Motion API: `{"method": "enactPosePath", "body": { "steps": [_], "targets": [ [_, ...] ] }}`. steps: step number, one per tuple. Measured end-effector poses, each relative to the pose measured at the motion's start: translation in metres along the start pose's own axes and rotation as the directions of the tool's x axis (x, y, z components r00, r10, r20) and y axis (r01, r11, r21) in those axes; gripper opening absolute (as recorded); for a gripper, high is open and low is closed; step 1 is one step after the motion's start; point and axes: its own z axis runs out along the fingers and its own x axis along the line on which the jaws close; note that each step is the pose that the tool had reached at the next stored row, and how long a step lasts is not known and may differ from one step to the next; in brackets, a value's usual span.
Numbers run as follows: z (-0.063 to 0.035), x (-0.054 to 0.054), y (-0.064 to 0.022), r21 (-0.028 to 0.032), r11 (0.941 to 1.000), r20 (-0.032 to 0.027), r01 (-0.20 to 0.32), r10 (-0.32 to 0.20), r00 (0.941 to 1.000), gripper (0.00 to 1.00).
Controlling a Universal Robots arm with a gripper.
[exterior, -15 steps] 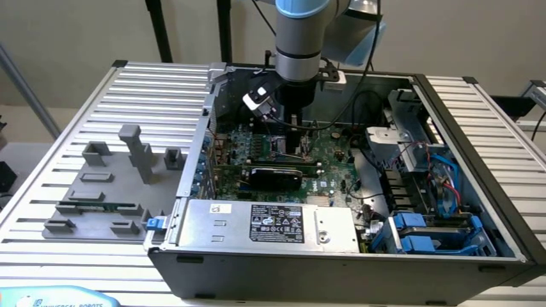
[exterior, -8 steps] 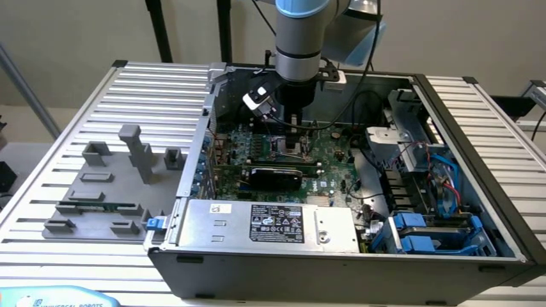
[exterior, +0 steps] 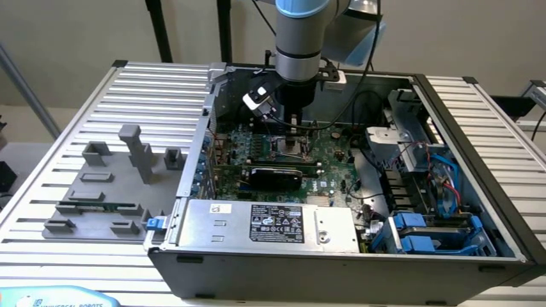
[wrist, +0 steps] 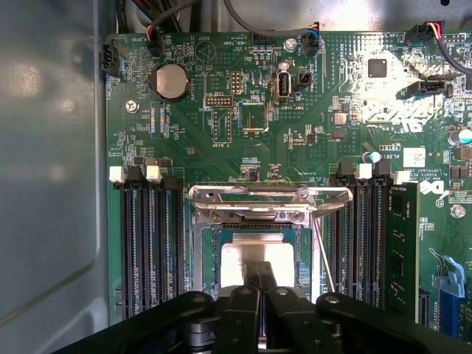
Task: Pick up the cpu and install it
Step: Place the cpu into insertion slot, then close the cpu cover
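Note:
The cpu [wrist: 258, 253], a silvery square with a thin green rim, lies flat in the motherboard's socket [wrist: 209, 254]. My gripper [wrist: 258, 279] hangs just over it, its two black fingers [wrist: 249, 284] pressed together with nothing visible between them, their tips covering the chip's near edge. The socket's metal load plate [wrist: 269, 195] stands flipped up beyond the chip, and its thin lever [wrist: 323, 251] is raised beside it. In the exterior view the gripper [exterior: 295, 123] reaches down into the open computer case [exterior: 341, 259] above the socket [exterior: 295, 144] on the green motherboard [exterior: 333, 176].
Memory slots [wrist: 147, 243] flank the socket, with a green memory stick [wrist: 402, 247] in one. A grey power supply [exterior: 273, 224] fills the case's front. Cables and blue drive bays [exterior: 426, 233] sit at the exterior view's right. Grey fixture blocks [exterior: 128, 160] stand on the slatted table at its left.

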Motion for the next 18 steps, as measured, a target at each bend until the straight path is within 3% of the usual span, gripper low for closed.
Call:
{"method": "enactPosePath", "body": {
  "steps": [14,18],
  "targets": [
    [0.0,0.0,0.0,0.0,1.0,0.0,0.0,0.0,1.0,0.11],
    [-0.0091,-0.0009,0.0004,0.0005,1.0,-0.0019,0.0,0.0,1.0,0.11]
  ]
}}
